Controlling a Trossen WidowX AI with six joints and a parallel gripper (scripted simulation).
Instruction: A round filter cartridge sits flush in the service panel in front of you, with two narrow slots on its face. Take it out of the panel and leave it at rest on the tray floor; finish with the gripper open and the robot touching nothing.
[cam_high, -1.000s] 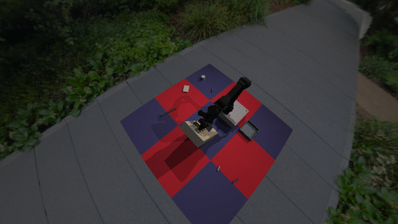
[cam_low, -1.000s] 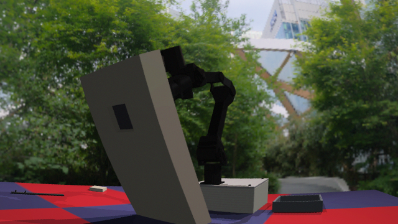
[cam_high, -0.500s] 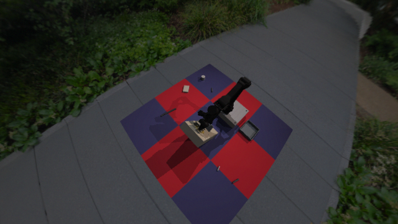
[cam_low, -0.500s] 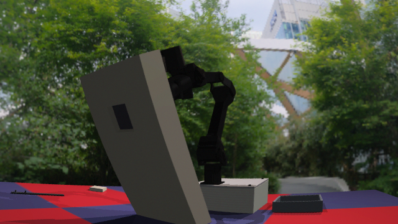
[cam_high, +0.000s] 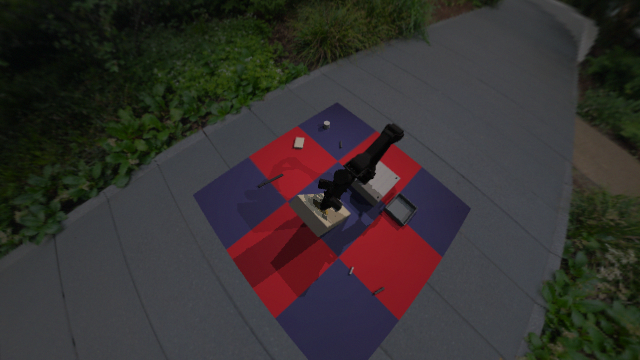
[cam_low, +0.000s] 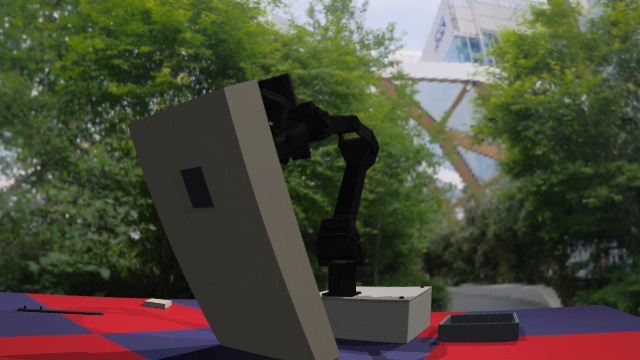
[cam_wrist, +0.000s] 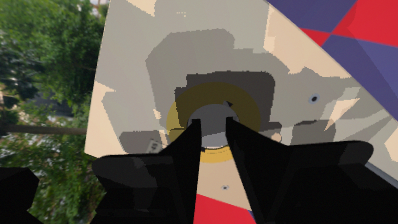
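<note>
- In the wrist view, the gripper (cam_wrist: 214, 131) is seen pressed up to the panel face, its two dark fingers standing narrowly apart and clamped on the grey hub at the middle of the filter cartridge (cam_wrist: 215, 122).
- The hold appears to be taken through the two narrow slots, with the web between them pinched; the slots themselves are hidden by the fingertips.
- The cartridge is found seated in its round bore in the service panel (cam_wrist: 150, 45), a yellowish ring showing around the grey centre. Whether it is flush or slightly drawn out cannot be told.
- The cartridge is judged to be stiff and fairly light, with a smooth round rim that offers no purchase while seated; the slotted web is therefore taken as the only workable place to grip.
- A snug fit in the bore is to be expected, so a straight pull along the bore's axis is called for, lest the piece bind or slip from so narrow a pinch.
- Beyond the panel, the dark tray (cam_high: 400, 209) is seen lying on the checkered mat (cam_high: 390, 260), beside the arm's base block (cam_low: 380, 312) and well apart from the cartridge.
</note>
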